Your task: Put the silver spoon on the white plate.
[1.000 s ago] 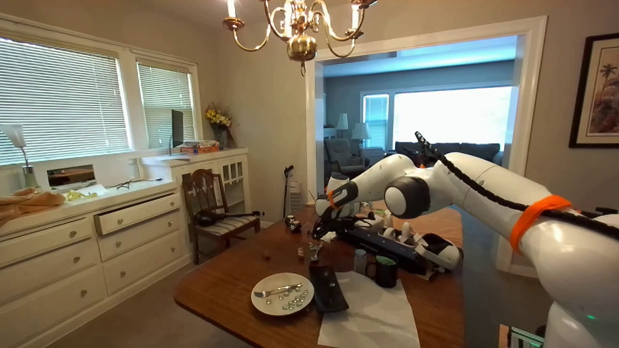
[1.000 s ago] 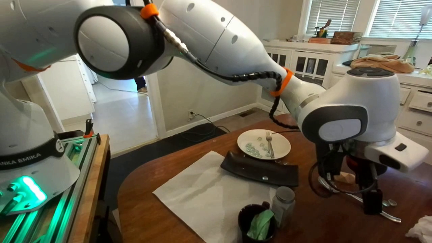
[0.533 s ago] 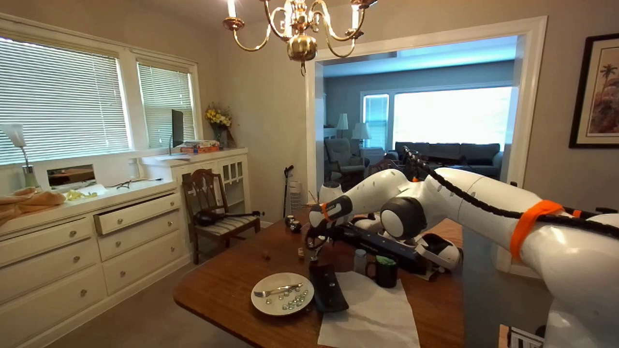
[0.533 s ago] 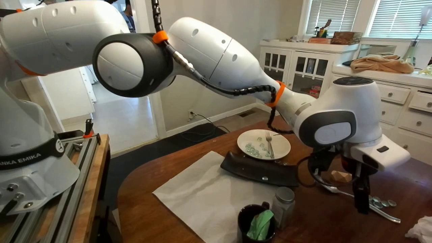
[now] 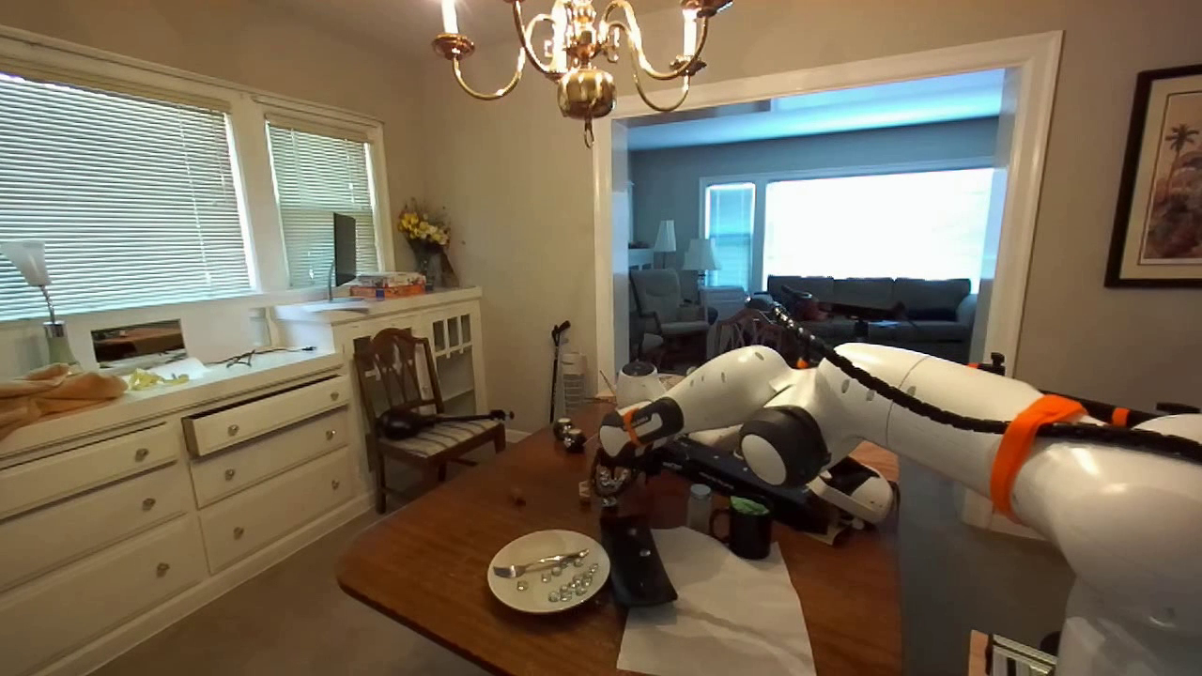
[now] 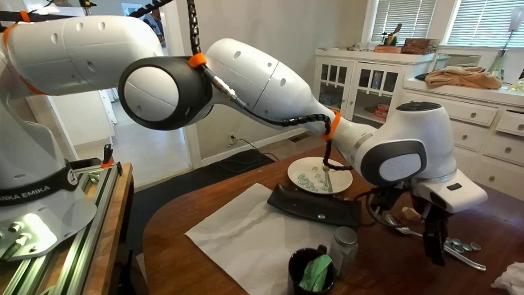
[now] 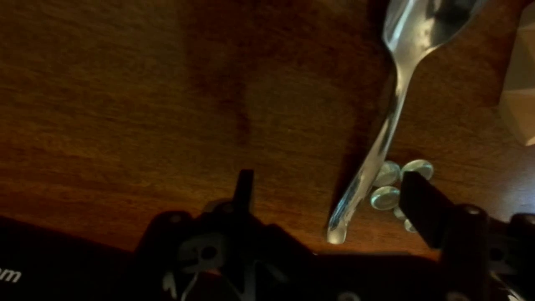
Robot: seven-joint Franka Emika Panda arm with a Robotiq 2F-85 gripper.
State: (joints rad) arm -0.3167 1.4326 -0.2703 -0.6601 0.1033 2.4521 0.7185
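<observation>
Over the table (image 6: 380, 270), the gripper (image 7: 327, 177) hangs with its fingers (image 7: 422, 207) spread wide, and the silver spoon (image 7: 393, 115) lies beneath on the table, its handle crossing the gap as the wrist view has it, nearer the right finger than the left. The fingers sit just above the table top. Just right of the handle, glass beads (image 7: 385, 198) bunch together, some partly hidden behind that right finger; farther right, at the view's edge, a tan block (image 7: 520, 92). Now outward, in an exterior view: the white arm (image 6: 245, 73) extends from the left, and left of the gripper, on the far side, there's the white plate (image 6: 301, 167), well apart from the spoon. Its face carries a fork (image 6: 328, 182) and more beads (image 6: 301, 177). On its near side sits a black tray (image 6: 315, 207), partly over a white sheet (image 6: 254, 241). Nearer, a lidded jar (image 6: 343, 254) stands upright just beside a dark mug (image 6: 298, 262) with something green (image 6: 317, 272) inside. Off to the right, at the near edge, a crumpled white wad (image 6: 511, 278).
</observation>
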